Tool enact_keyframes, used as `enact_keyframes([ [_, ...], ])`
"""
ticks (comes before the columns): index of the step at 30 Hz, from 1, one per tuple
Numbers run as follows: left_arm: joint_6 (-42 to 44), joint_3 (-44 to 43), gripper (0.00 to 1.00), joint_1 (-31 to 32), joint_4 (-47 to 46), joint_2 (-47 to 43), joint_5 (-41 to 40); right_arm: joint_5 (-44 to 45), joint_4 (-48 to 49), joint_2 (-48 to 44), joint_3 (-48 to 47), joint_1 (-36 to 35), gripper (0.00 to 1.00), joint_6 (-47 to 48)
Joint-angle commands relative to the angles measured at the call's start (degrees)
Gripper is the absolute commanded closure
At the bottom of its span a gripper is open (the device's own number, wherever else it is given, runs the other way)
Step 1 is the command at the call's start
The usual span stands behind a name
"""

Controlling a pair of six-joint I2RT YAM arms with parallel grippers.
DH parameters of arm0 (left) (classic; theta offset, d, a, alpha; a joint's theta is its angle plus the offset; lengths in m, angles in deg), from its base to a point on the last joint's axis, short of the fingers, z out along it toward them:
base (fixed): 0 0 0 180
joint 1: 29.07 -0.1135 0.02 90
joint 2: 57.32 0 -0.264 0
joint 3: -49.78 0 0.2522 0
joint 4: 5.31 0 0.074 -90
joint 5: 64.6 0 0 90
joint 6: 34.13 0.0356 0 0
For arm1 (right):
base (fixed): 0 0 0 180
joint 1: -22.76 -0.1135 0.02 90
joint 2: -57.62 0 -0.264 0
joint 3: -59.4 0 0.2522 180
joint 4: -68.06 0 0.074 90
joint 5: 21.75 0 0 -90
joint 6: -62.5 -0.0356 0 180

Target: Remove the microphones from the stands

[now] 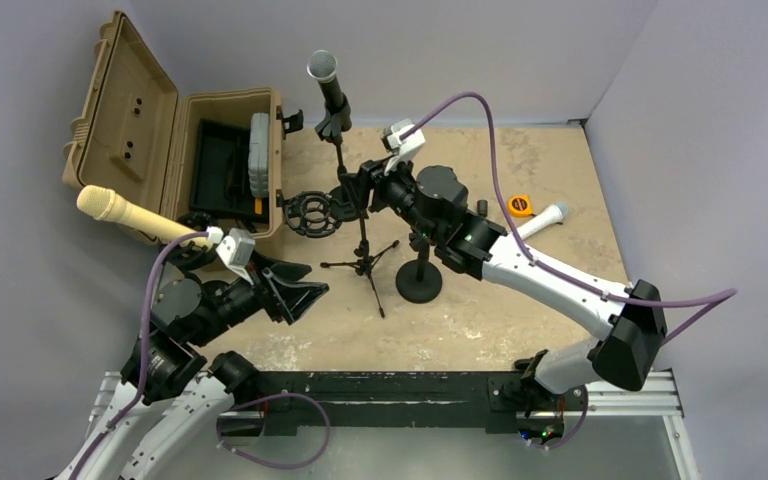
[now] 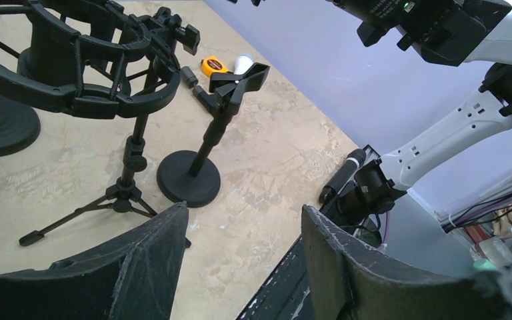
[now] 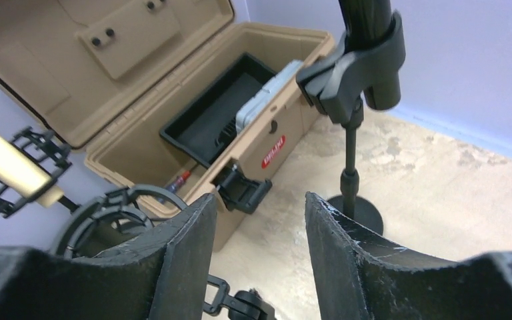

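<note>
Approach is the step in hand: my right gripper [image 3: 260,247] hangs with its fingers apart, holding nothing, pointed to the left of the black microphone [image 3: 365,17]. It stands upright in the clip [image 3: 357,70] of its stand [image 3: 351,157], near the open tan case [image 3: 107,80]. Nothing touches yet. My left gripper [image 2: 243,257] is raised, fingers spread too and empty, well apart from it. Next, I judge, I must reach forward and up until my fingers straddle the body above the clip, close, then lift straight out without tipping the stand.
</note>
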Motion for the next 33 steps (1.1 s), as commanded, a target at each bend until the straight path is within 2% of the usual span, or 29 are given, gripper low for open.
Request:
enact_keyframes([
  [1, 2.2, -2.6, 0.39, -0.2, 1.0, 0.1, -1.5, 1.5, -1.5, -0.3, 0.3, -0.5, 0.5, -1.6],
  [8, 4.4, -5.3, 0.39, -0.2, 2.7, 0.4, -2.4, 5.1, -2.3, 2.2, 8.2, -0.5, 0.53, -2.9],
  [20, 6.8, -8.5, 0.39, -0.2, 6.1, 0.5, -4.3, 9.4, -4.2, 3.2, 12.6, -4.3, 0.55, -1.6],
  [25, 7.0, -8.9, 0.39, -0.2, 6.7, 0.1, -4.5, 13.7, -6.6, 4.5, 15.1, -6.5, 0.58, -1.6],
  [33, 7.2, -8.9, 0.39, -0.2, 7.2, 0.9, -5.1, 15.2, -6.3, 1.0, 18.7, -6.6, 0.58, -3.4],
])
